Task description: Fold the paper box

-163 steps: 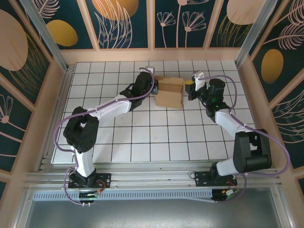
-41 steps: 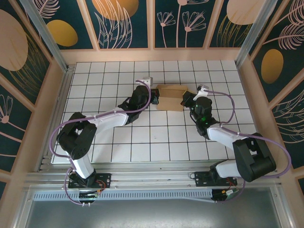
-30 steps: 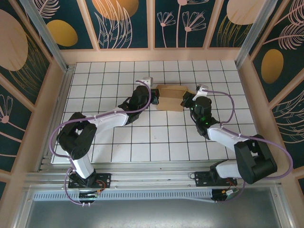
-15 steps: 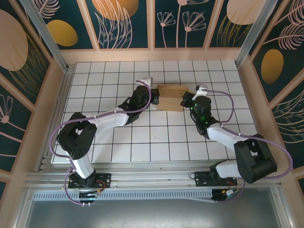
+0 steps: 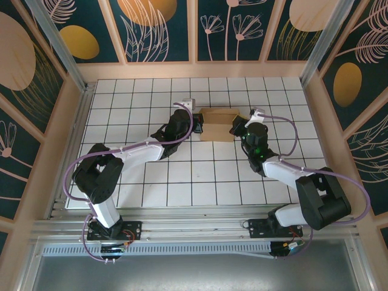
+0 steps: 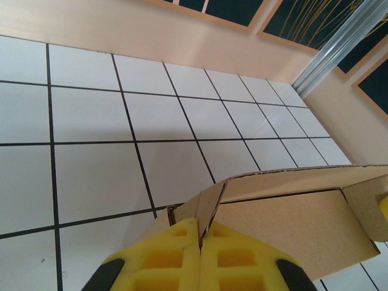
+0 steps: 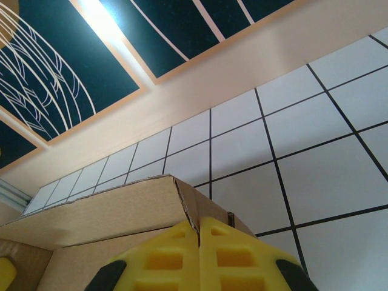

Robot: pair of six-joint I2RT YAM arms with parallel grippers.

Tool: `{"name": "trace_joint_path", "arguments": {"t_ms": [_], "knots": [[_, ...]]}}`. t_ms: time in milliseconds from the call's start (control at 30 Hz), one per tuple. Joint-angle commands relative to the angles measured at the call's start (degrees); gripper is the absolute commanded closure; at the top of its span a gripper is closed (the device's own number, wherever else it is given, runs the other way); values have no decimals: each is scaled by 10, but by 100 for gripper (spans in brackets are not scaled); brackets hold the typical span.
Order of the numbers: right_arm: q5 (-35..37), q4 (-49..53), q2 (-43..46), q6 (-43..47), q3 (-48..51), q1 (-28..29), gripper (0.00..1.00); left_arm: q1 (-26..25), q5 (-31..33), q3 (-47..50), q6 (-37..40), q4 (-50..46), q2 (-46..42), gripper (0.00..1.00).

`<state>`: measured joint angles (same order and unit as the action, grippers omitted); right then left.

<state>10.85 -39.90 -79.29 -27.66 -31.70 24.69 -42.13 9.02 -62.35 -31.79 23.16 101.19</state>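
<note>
Robot lab cell: gridded tabletop [image 5: 182, 182], patterned wall panels [image 5: 159, 27].

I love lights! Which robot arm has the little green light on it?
The right arm, the one holding the right end of the paper box. A green dot glows on its dark wrist part; the left arm shows no light.

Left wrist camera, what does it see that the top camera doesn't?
Left wrist, up close: yellow pads of the left jaws pinched shut on a box flap. Top camera, from above: the left arm and right arm, one at each end of the box, and the whole tiled table. Both: the brown box on white tiles.
</note>
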Motion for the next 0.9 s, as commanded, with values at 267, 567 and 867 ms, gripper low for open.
{"name": "trace_joint_path", "arguments": {"t_ms": [267,567,867], "knots": [[-52,192,-32,-21,51,20,100,-14,-105,30,-20,-129,41,100],[-51,189,-26,-20,51,20,100,-14,-121,-19,-40,-179,84,100],[-56,177,-29,-16,55,20,100,-16,-54,-15,-19,-238,78,100]]}}
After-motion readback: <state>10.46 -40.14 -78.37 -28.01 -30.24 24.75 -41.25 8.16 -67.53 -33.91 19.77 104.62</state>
